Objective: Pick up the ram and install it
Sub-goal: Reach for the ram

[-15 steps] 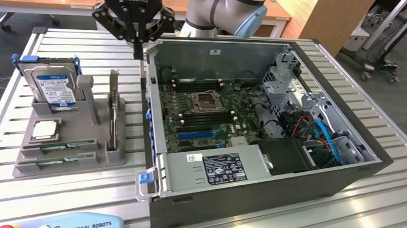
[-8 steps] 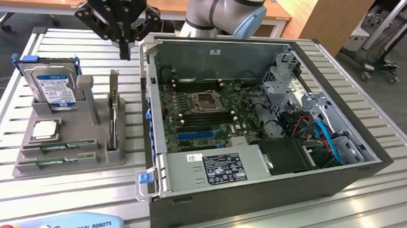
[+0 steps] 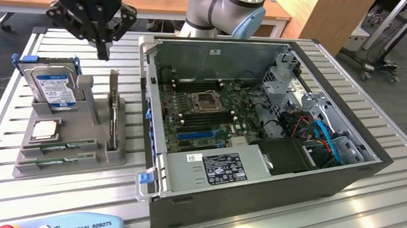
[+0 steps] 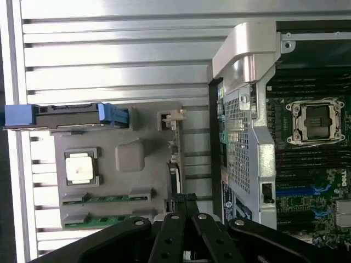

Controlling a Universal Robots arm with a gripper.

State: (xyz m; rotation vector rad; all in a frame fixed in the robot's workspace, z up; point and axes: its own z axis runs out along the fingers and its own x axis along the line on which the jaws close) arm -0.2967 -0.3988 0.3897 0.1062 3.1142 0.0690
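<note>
Black gripper (image 3: 103,54), my jaws pressed shut on nothing.
Nearest below me, expansion card (image 3: 53,89) upright in grey tray (image 3: 112,154); farther along it, silver processor chip (image 3: 44,130); farthest, ram (image 3: 59,148), two green sticks flat in end slots; open computer case (image 3: 255,198) aside.

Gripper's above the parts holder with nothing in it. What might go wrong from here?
The gripper is shut above the upright expansion card; dropping straight down may strike it. The two ram sticks lie in neighbouring slots beside the processor chip; a loose approach may nudge the wrong part.
</note>
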